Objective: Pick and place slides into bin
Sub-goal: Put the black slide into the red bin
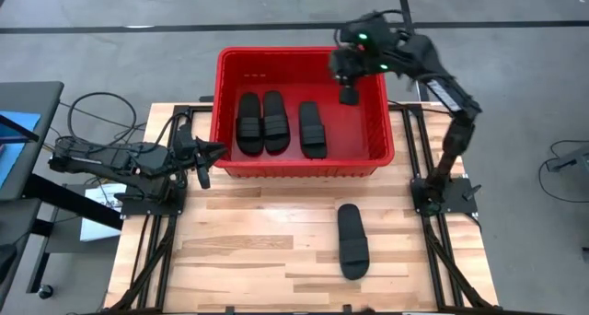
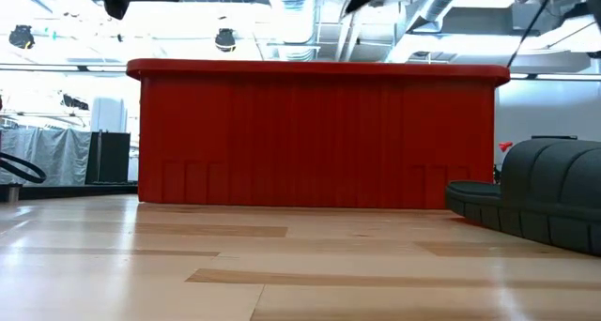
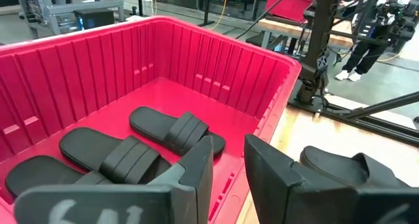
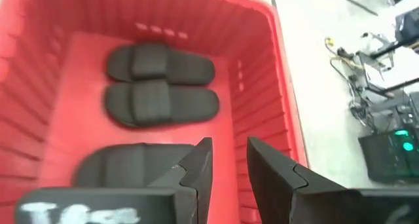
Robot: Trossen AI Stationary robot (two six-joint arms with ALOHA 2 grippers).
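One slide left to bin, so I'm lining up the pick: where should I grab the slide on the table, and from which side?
Take the last slide by its wide ribbed strap, coming straight down from above. It lies flat, sole down, alone on the table, lengthwise toward the bin, so the raised strap is probably the best part to close a pincer on.

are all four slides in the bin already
No, only three slides lie in the bin; the fourth slide sits on the table.
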